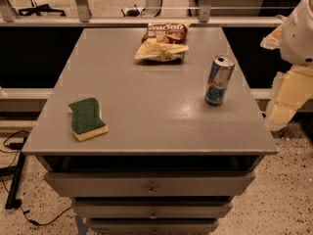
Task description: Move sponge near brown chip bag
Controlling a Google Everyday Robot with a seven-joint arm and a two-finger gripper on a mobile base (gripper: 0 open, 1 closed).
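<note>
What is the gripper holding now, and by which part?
Nothing, it seems: the gripper hangs right of the table, and the sponge lies untouched at its front left.

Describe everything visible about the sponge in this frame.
The sponge is a small flat rectangle with wavy sides, a dark green scrub top over pale yellow foam. It lies flat, green side up, near the front left corner of the table, touching only its top. The gripper is beyond the table's right edge, well away from it.

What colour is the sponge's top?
Sponge top: dark green, camera view. Pincer at far right.
</note>
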